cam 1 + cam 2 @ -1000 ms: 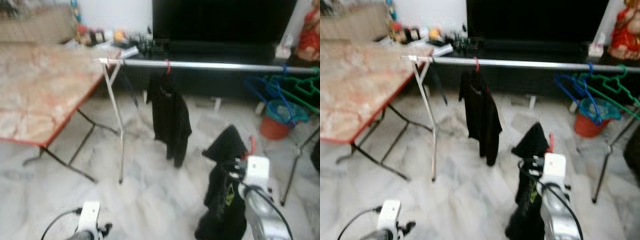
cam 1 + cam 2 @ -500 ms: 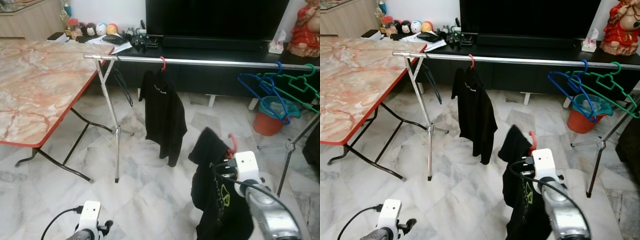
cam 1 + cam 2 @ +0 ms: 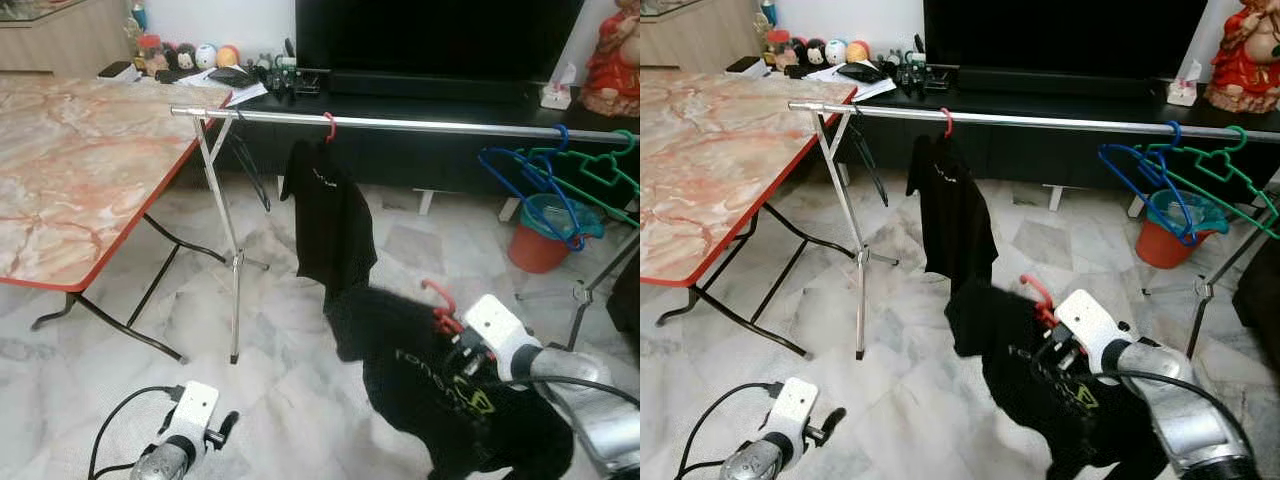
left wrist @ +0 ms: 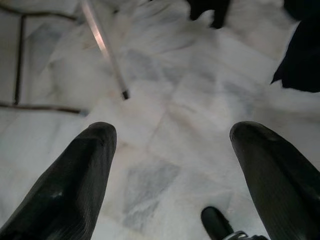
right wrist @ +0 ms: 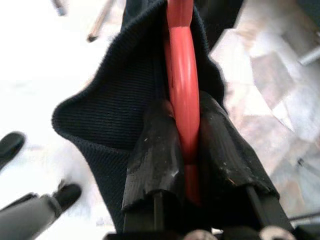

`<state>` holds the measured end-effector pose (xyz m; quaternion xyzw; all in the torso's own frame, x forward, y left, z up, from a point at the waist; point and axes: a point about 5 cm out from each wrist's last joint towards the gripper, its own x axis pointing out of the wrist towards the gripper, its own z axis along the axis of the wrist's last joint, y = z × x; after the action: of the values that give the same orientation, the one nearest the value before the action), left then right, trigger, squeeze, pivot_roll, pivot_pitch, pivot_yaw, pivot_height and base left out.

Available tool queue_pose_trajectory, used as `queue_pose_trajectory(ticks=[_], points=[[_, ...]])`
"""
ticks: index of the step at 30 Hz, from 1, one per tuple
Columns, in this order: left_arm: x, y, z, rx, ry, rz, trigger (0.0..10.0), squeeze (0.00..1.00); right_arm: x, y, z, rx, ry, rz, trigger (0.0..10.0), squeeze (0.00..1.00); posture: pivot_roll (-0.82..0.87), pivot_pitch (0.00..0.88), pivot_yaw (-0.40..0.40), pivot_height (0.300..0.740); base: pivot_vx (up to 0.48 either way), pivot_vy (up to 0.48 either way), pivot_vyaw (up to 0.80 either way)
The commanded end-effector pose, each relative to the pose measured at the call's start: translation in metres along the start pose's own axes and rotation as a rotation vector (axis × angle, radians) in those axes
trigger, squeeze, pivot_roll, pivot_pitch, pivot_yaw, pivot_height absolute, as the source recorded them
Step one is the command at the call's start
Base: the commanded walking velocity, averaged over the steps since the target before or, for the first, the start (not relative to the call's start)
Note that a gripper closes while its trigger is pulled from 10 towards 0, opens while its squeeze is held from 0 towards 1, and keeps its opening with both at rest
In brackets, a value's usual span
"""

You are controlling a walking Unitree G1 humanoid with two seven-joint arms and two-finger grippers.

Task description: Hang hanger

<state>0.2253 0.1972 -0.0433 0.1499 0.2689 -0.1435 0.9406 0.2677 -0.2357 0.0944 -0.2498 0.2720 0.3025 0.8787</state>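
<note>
Two arms in play here, but the right one has the goods: the right tool (image 5: 186, 150) has its fingers (image 5: 152, 155) pinched tight on the neck of a red hanger (image 3: 440, 305) with a black shirt (image 3: 440, 390) draped over it, held low over the marble floor (image 3: 290, 390), in front of and well below the silver rail (image 3: 420, 125). The hanger's hook pokes up out of the collar. The left tool (image 4: 170, 170) hangs down low near the floor, fingers spread wide with nothing between them. On the rail there's another black shirt on a red hook (image 3: 329, 126) toward the left end, and a blue hanger (image 3: 535, 175) and a green hanger (image 3: 595, 170) bunched at the right end, so there's a long bare stretch of rail between them. The marble-top counter (image 3: 70, 180) with its red edge sits to the left, close to the rack's leg (image 3: 232, 270). An orange bucket (image 3: 540, 245) stands under the right end of the rail, near the far leg.
</note>
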Motion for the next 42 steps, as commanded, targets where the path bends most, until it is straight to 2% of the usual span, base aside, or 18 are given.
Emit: queue_pose_trajectory(ticks=[1,3,6,8,9,10,11,12,13,14,16,19,23,27,31,35,40,42], points=[[0.001,-0.001,0.003,0.065,-0.006,-0.053,10.0,0.00,-0.007,0.000,0.013,-0.068,-0.044,0.053,10.0,0.00,-0.14,0.000,-0.022,0.740,0.000,0.000,0.00],[0.002,-0.004,0.005,0.143,-0.009,-0.094,10.0,0.00,-0.013,-0.002,0.018,-0.105,-0.057,0.097,10.0,0.00,-0.14,0.000,-0.022,0.740,0.000,0.000,0.00],[0.002,-0.007,0.007,0.161,-0.024,-0.137,10.0,0.00,-0.019,-0.005,0.023,-0.134,-0.070,0.118,10.0,0.00,-0.14,0.000,-0.025,0.740,0.000,0.000,0.00],[0.007,0.005,0.028,0.179,-0.114,-0.163,10.0,0.00,-0.025,-0.008,0.027,-0.185,-0.062,0.166,10.0,0.00,-0.14,0.000,-0.024,0.740,0.000,0.000,0.00],[0.014,0.058,0.111,0.201,-0.344,-0.165,10.0,0.00,-0.027,-0.008,0.029,-0.206,-0.062,0.188,10.0,0.00,-0.14,0.000,-0.023,0.740,0.000,0.000,0.00],[0.012,0.073,0.135,0.202,-0.403,-0.171,10.0,0.00,-0.028,-0.008,0.030,-0.212,-0.064,0.197,10.0,0.00,-0.14,0.000,-0.020,0.740,0.000,0.000,0.00],[0.010,0.079,0.150,0.204,-0.439,-0.185,10.0,0.00,-0.031,-0.007,0.033,-0.228,-0.075,0.214,10.0,0.00,-0.14,0.000,-0.018,0.740,0.000,0.000,0.00],[0.010,0.080,0.153,0.202,-0.444,-0.193,10.0,0.00,-0.032,-0.007,0.034,-0.239,-0.083,0.227,10.0,0.00,-0.14,0.000,-0.018,0.740,0.000,0.000,0.00],[0.010,0.080,0.167,0.221,-0.443,-0.224,10.0,0.00,-0.035,-0.007,0.038,-0.251,-0.096,0.252,10.0,0.00,-0.15,0.000,-0.014,0.740,0.000,0.000,0.00],[0.010,0.080,0.167,0.221,-0.443,-0.224,10.0,0.00,-0.035,-0.007,0.038,-0.251,-0.096,0.252,10.0,0.00,-0.15,0.000,-0.014,0.740,0.000,0.000,0.00],[0.008,0.075,0.184,0.222,-0.483,-0.328,10.0,0.00,-0.040,-0.012,0.042,-0.273,-0.091,0.258,10.0,0.00,-0.15,0.000,-0.007,0.740,0.000,0.000,0.00],[0.006,0.073,0.189,0.224,-0.476,-0.414,10.0,0.00,-0.041,-0.018,0.044,-0.286,-0.086,0.240,10.0,0.00,-0.14,0.000,-0.001,0.740,0.000,0.000,0.00],[0.005,0.071,0.183,0.210,-0.429,-0.484,10.0,0.00,-0.039,-0.018,0.046,-0.292,-0.087,0.245,10.0,0.00,-0.14,0.000,0.006,0.740,0.000,0.000,0.00],[0.001,0.067,0.164,0.233,-0.314,-0.595,10.0,0.00,-0.037,-0.018,0.049,-0.324,-0.073,0.251,10.0,0.00,-0.14,0.000,0.016,0.740,0.000,0.000,0.00],[-0.004,0.064,0.148,0.257,-0.246,-0.703,10.0,0.00,-0.036,-0.015,0.058,-0.340,-0.115,0.272,10.0,0.00,-0.13,0.006,0.030,0.740,0.000,0.000,0.00],[-0.004,0.058,0.143,0.290,-0.225,-0.757,10.0,0.00,-0.036,-0.008,0.066,-0.362,-0.151,0.320,10.0,0.00,-0.13,0.011,0.037,0.740,0.000,0.000,0.00],[0.002,0.050,0.137,0.357,-0.201,-0.724,10.0,0.00,-0.037,-0.005,0.078,-0.405,-0.171,0.346,10.0,0.00,-0.14,0.014,0.044,0.740,0.000,0.000,0.00],[0.003,0.048,0.136,0.354,-0.198,-0.724,10.0,0.00,-0.038,-0.006,0.081,-0.411,-0.182,0.350,10.0,0.00,-0.14,0.017,0.045,0.740,0.000,0.000,0.00]])
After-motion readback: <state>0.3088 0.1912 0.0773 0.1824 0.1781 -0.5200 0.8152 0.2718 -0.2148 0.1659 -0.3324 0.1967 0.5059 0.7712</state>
